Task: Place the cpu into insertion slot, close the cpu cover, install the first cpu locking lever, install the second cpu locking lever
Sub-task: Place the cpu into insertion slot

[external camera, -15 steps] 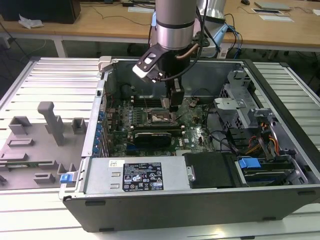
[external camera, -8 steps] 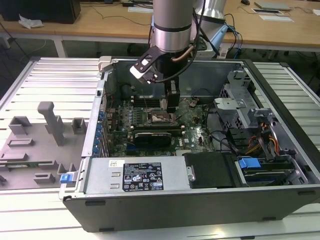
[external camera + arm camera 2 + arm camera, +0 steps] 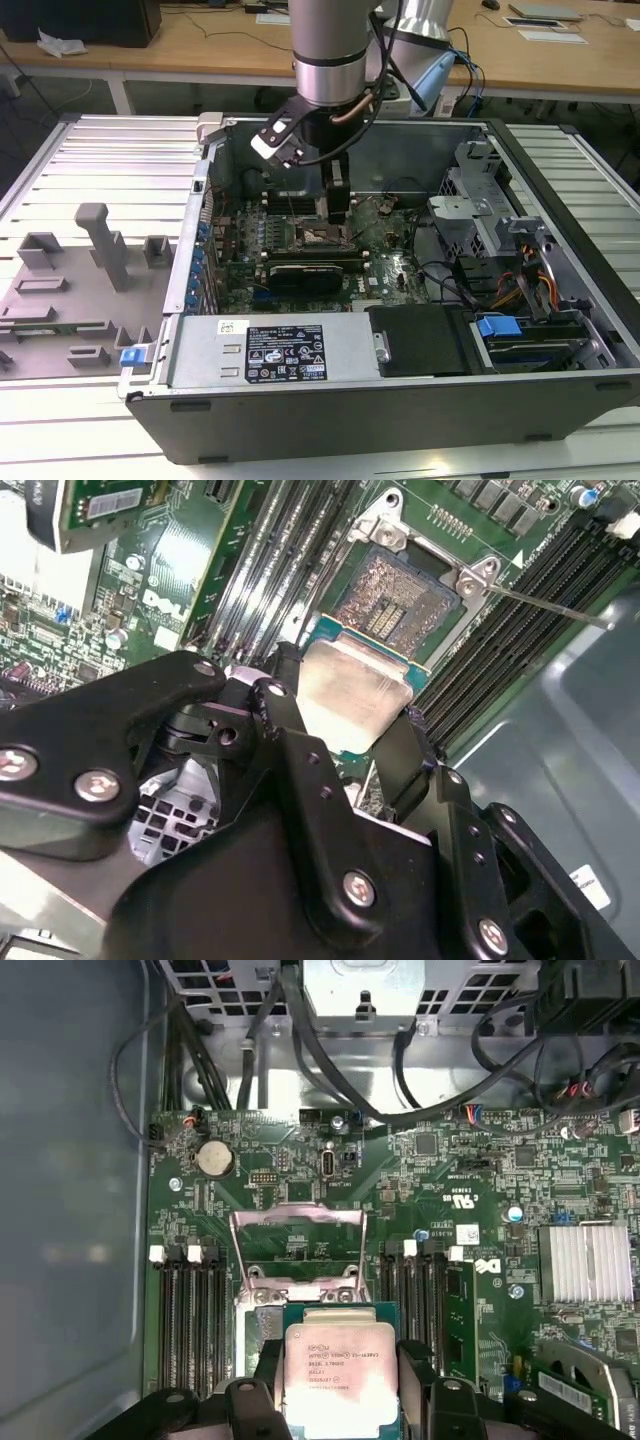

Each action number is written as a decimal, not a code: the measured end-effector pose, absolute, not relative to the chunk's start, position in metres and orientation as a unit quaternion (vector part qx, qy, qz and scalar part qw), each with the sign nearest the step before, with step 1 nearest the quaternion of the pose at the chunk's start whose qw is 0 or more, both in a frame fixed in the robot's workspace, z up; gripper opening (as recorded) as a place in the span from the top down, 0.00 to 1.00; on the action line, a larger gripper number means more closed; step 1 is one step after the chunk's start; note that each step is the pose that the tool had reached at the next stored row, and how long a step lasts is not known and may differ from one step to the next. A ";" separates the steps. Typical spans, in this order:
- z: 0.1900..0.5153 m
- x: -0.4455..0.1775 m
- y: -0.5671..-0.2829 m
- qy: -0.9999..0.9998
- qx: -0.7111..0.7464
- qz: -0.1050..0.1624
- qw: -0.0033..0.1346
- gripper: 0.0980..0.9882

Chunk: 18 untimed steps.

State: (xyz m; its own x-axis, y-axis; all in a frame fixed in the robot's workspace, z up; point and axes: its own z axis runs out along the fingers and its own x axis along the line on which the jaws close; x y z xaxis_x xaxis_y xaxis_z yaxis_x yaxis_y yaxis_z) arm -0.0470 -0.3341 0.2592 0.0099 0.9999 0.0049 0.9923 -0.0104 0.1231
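Observation:
My gripper (image 3: 337,207) reaches down into the open computer case (image 3: 330,430), over the green motherboard. It is shut on the cpu (image 3: 338,1375), whose pale silver top sits between the two black fingers (image 3: 262,1385). In the second wrist view the cpu (image 3: 352,692) hangs beside and slightly over the edge of the insertion slot (image 3: 392,598), whose shiny contact field lies bare. The cpu cover (image 3: 297,1222) stands swung open on the far side of the socket. A thin locking lever (image 3: 555,608) sticks out beside the slot. In the exterior view the insertion slot (image 3: 322,238) lies just below the fingers.
Black memory slots (image 3: 190,1310) flank the socket on both sides. A grey power supply box (image 3: 270,350) lines the case's near wall. Cables and a drive cage (image 3: 480,215) fill the exterior view's right. A finned heatsink (image 3: 585,1260) and grey fixture blocks (image 3: 100,245) stand nearby.

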 end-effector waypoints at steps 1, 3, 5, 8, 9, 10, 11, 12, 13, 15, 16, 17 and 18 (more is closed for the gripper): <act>0.257 -0.049 -0.334 0.703 0.708 0.046 0.043 0.50; 0.253 -0.050 -0.334 0.704 0.708 0.046 0.043 0.50; 0.249 -0.051 -0.334 0.704 0.708 0.046 0.043 0.50; 0.242 -0.052 -0.333 0.705 0.706 0.046 0.043 0.50; 0.241 -0.052 -0.333 0.706 0.706 0.046 0.043 0.50; 0.240 -0.052 -0.333 0.706 0.705 0.046 0.043 0.50; 0.239 -0.052 -0.332 0.706 0.705 0.046 0.043 0.50; 0.239 -0.052 -0.331 0.706 0.705 0.046 0.043 0.50; 0.238 -0.052 -0.330 0.706 0.705 0.046 0.043 0.50; 0.237 -0.053 -0.327 0.706 0.705 0.046 0.043 0.50; 0.236 -0.053 -0.325 0.706 0.705 0.046 0.043 0.50; 0.235 -0.054 -0.324 0.706 0.705 0.046 0.043 0.50; 0.234 -0.055 -0.324 0.706 0.705 0.046 0.043 0.50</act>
